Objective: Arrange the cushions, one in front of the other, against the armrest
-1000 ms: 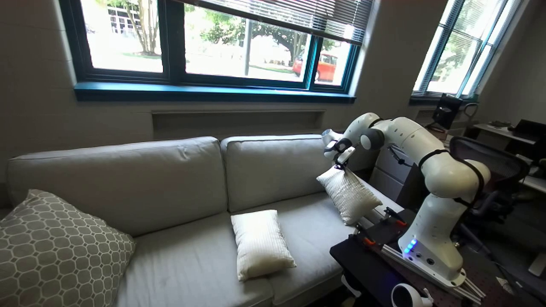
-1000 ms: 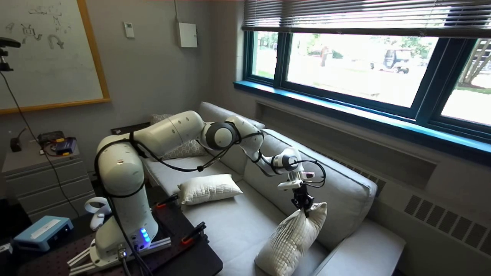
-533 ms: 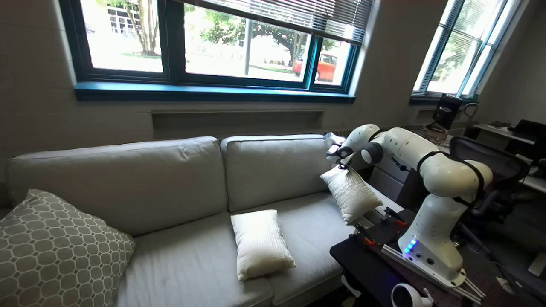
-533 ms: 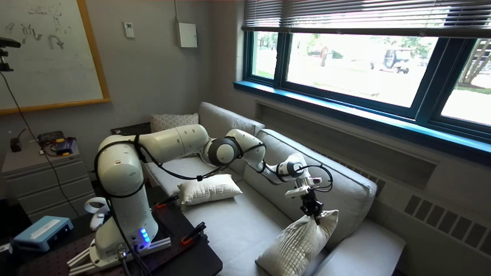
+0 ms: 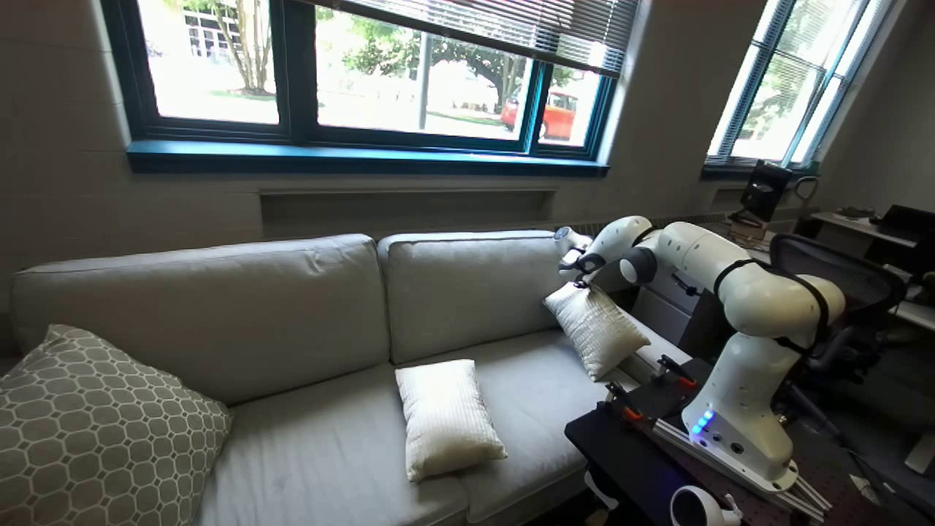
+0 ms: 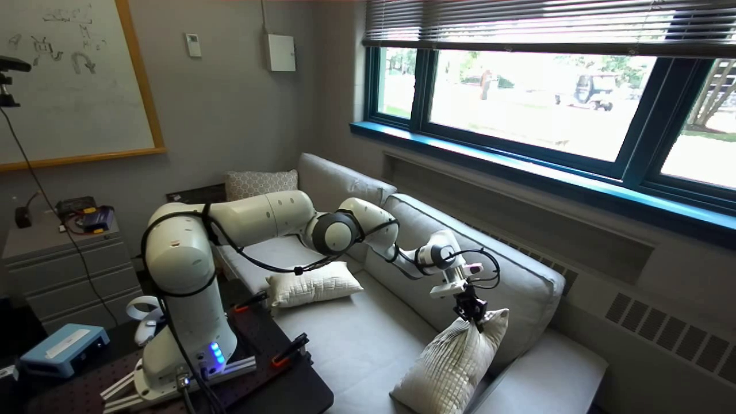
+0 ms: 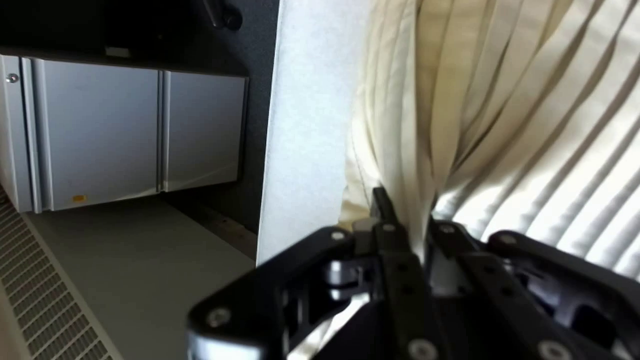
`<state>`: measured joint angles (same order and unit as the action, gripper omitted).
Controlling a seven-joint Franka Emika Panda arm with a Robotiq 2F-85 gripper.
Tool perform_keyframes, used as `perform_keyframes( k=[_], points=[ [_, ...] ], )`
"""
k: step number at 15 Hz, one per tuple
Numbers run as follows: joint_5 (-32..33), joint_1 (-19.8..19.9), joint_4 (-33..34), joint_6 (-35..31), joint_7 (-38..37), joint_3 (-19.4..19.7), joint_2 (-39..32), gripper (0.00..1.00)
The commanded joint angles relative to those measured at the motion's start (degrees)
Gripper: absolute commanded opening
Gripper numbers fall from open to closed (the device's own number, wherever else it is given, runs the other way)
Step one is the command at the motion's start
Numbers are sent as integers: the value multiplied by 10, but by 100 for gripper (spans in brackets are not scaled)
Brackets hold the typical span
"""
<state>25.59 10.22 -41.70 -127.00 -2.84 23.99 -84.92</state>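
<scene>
End effector (image 7: 407, 220): you have it clamped on a gathered fold at the top of the held cushion (image 6: 444, 365).
Held cushion: cream, ribbed and puffy, tilted up at one end of the sofa (image 5: 307, 453), just beside the armrest (image 6: 558, 368); whether they touch, you cannot tell.
Second cushion (image 5: 445, 420): cream too, lying on the sofa in both exterior views, well apart from the one in your grip.
Lattice cushion (image 5: 102, 431): grey with a pale pattern, at the opposite end of the sofa.
Tabletop (image 6: 299, 388): black, carrying the robot arm (image 6: 181, 261); near it, a blue box (image 6: 95, 336) bears a pale label (image 6: 68, 343), too small for you to read.
Cabinet (image 7: 100, 125): in the wrist view you see it grey, with a small yellow-orange sticker (image 7: 79, 198), also too small to read.
Whiteboard (image 6: 69, 115): marker drawings in an exterior view, a boxy figure (image 6: 43, 45) and a curved arrow (image 6: 85, 56) among them; the scrawl (image 6: 68, 18) along the top you cannot read.
</scene>
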Motion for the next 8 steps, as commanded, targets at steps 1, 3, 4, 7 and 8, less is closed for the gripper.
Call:
perform_keyframes(
  k=[1,3,4,7,8],
  points=[
    [23,-7,-4,-11,-2,-8,0,7],
    [35,-13,-20,-14,-4,-5,0,6],
    [40,-15,-27,-15,-3,-5,0,6],
    [46,-18,-38,-15,0,-6,-1,18],
    [45,-17,-38,-12,3,-8,-2,34]
  ],
)
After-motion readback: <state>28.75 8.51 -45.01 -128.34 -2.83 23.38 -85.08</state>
